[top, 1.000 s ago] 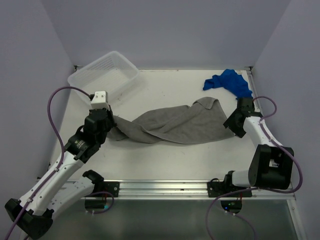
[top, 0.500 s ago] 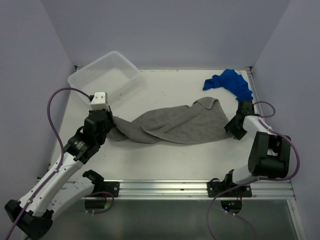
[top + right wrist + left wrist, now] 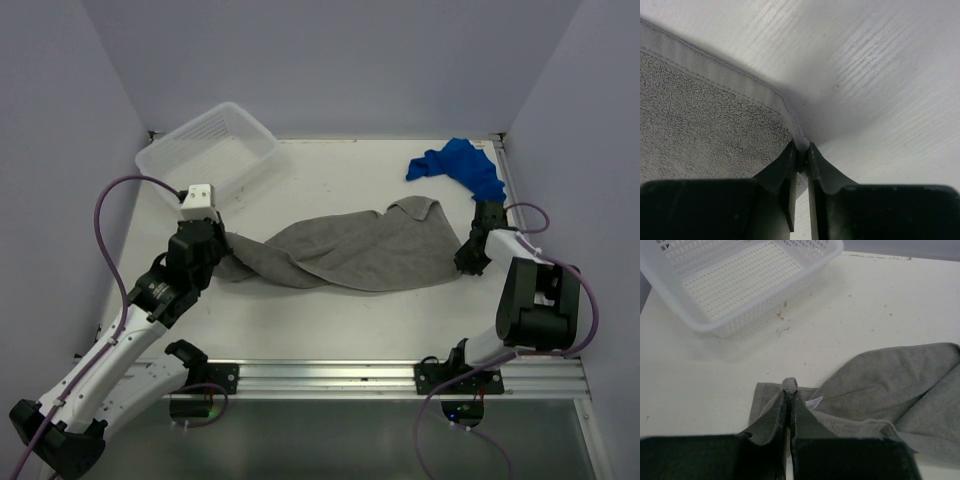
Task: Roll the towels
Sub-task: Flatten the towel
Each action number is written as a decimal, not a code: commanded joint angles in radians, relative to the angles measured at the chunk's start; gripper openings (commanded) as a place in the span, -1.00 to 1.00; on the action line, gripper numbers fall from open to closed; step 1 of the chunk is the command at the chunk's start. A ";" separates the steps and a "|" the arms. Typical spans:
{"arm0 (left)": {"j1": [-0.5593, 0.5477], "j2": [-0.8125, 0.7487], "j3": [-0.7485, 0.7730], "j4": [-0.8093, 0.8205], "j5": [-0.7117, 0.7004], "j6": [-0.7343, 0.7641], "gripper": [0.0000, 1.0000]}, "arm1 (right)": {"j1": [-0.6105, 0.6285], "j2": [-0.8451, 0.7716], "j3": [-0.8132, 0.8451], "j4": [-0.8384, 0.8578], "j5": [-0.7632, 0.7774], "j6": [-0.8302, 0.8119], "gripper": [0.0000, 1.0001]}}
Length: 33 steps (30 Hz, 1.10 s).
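white table (image 3: 330, 315) is carrying a twisted, stretched grey towel (image 3: 340, 250); left gripper (image 3: 789, 390) is pinching one corner, right gripper (image 3: 801, 152), wider earlier, is clamping another

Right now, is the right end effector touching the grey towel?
Touching. The right wrist view shows the right end effector pinched on the hemmed corner of the grey towel, with no gap between them.

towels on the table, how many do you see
2. The grey towel lies stretched across the middle of the table, and the blue towel sits crumpled at the far right corner. No other is visible, and the basket looks empty.
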 commanded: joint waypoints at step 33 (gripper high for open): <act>0.116 0.310 0.406 -0.001 -0.211 -0.047 -1.00 | -0.029 -0.159 0.832 -0.439 -0.102 0.061 -1.00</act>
